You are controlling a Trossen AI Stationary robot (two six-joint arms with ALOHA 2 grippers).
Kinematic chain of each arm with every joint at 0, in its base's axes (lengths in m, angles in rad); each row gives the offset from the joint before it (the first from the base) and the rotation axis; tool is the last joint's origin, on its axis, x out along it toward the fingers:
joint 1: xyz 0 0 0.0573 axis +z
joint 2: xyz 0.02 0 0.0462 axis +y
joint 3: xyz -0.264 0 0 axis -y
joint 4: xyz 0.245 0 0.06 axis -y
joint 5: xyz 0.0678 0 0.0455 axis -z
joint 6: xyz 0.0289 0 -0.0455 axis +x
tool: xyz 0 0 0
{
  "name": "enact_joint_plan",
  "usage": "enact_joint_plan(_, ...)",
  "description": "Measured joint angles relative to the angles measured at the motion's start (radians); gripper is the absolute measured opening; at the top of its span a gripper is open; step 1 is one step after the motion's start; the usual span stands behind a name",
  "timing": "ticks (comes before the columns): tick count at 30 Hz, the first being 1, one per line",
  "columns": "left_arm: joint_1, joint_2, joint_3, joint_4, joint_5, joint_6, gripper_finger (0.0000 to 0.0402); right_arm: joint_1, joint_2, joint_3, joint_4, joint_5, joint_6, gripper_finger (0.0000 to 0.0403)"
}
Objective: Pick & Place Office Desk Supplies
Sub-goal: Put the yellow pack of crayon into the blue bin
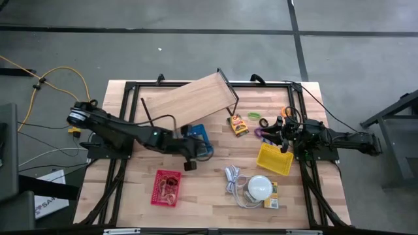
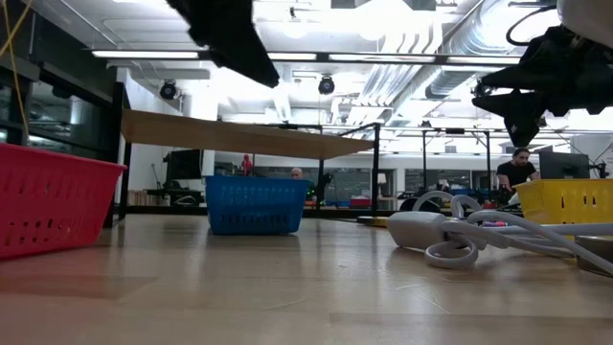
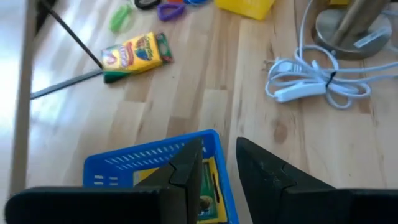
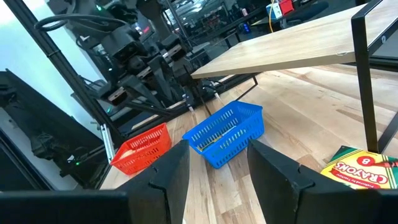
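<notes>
1. One crayon box [image 1: 238,125] lies flat on the counter [image 1: 215,196], its long axis slanting, beside the tilted wooden shelf's [image 1: 189,101] leg.
2. Green [image 1: 254,115] and purple [image 1: 261,133] rings lie near it, by the yellow basket [image 1: 274,160].
3. Left tool [image 1: 190,166], fingers apart and empty, hangs above the blue basket [image 1: 198,136].
4. Right tool [image 1: 285,145], fingers apart and empty, hovers behind the yellow basket.

Bright, even light fell from ceiling strip lamps [image 2: 172,53] well above the left gripper [image 2: 251,59], which showed as a black silhouette against their glare. Shadows on the table [image 1: 215,196] were soft; the nearest planks looked blurred.
</notes>
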Motion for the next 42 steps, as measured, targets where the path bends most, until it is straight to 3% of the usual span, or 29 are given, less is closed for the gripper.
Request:
enact_joint_plan(10, -0.086, -0.219, -0.184, 0.044, -0.197, -0.028, 0.0092, 0.000, 0.000, 0.000, 0.000, 0.000, 0.000, 0.0150)
enact_joint_plan(24, -0.189, -0.520, -0.432, 0.166, -0.201, 0.033, 0.0092, 0.000, 0.000, 0.000, 0.000, 0.000, 0.000, 0.0150)
enact_joint_plan(42, -0.255, -0.552, -0.453, 0.171, -0.211, 0.071, 0.0092, 0.000, 0.000, 0.000, -0.002, 0.000, 0.000, 0.0150)
